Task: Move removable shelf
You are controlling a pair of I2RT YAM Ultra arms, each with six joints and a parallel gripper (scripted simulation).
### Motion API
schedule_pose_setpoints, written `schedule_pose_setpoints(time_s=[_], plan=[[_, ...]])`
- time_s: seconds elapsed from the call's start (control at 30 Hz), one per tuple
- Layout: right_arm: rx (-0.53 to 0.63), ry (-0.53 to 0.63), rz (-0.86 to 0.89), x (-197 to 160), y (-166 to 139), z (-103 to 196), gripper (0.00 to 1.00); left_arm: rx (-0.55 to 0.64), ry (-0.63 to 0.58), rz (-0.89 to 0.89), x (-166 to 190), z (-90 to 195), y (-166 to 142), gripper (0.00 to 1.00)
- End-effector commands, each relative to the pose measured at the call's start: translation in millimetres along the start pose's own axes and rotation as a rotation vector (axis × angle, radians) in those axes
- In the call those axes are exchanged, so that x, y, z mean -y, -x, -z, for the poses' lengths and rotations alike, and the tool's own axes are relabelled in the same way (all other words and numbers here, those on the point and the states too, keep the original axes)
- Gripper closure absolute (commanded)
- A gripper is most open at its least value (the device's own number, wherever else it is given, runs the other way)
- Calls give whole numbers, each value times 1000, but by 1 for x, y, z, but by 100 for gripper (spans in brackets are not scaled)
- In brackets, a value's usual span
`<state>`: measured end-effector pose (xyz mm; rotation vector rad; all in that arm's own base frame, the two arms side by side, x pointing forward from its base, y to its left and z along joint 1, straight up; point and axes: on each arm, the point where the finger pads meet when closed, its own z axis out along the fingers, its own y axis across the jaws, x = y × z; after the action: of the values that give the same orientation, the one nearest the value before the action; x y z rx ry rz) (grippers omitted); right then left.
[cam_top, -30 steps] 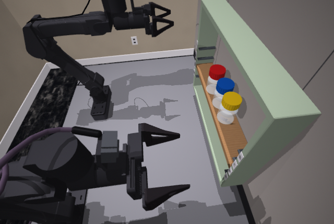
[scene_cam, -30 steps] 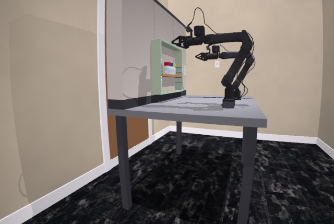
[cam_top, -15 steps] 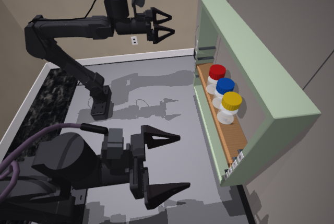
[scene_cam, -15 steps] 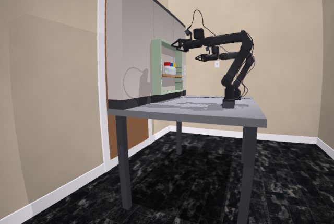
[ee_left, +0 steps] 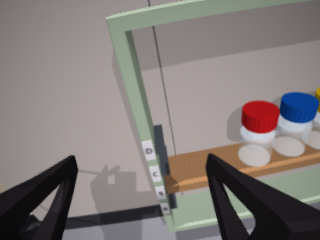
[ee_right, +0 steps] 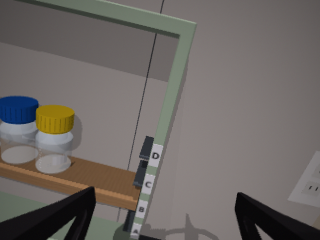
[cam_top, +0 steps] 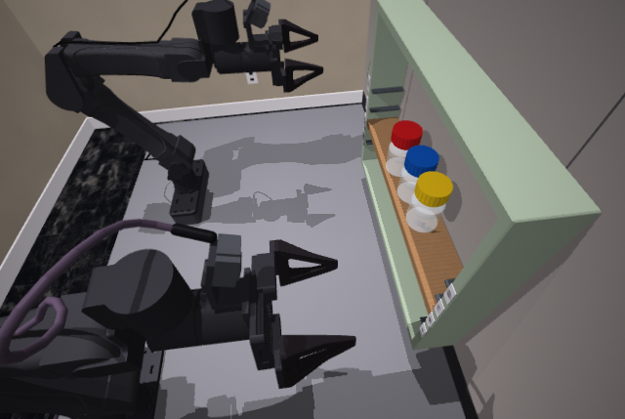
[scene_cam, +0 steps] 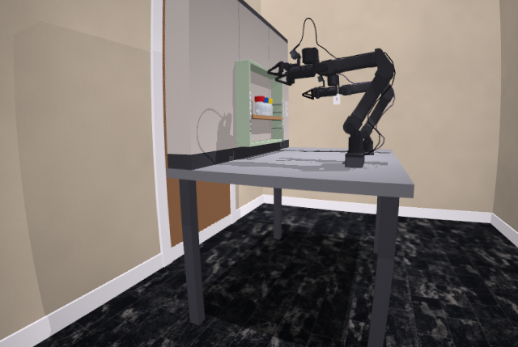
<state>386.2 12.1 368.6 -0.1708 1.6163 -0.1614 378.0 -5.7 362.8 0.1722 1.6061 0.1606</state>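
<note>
The wooden shelf [cam_top: 421, 234] sits in the green wall rack [cam_top: 484, 116], above the level marked A, near the C and B labels [ee_right: 148, 185]. Three clear bottles stand on it, with a red cap [cam_top: 406, 134], a blue cap [cam_top: 421, 159] and a yellow cap [cam_top: 433, 187]. My left gripper [cam_top: 317, 53] is open and empty in the air in front of the rack's far end, by the red bottle [ee_left: 260, 117]. My right gripper [cam_top: 346, 303] is open and empty in front of the near end, by the yellow bottle [ee_right: 55, 118]. Neither touches the rack.
The rack hangs on a grey wall panel at the table's edge. Dark support rails [cam_top: 386, 90] show inside its far post. The arm bases [cam_top: 188, 197] stand on the side of the table away from the rack. A white wall socket [ee_right: 312, 180] is to the right of the rack.
</note>
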Motion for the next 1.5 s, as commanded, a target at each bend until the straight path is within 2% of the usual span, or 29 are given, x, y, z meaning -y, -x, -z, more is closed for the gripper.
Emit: schedule_pose_setpoints(time_s=[0.0,1.47], plan=[[39,-16,57,-1,6,9,0,27,11,-57,1,7,2,0],[31,-31,465,-27,-31,13,0,28,20,-464,24,21,-46,0]])
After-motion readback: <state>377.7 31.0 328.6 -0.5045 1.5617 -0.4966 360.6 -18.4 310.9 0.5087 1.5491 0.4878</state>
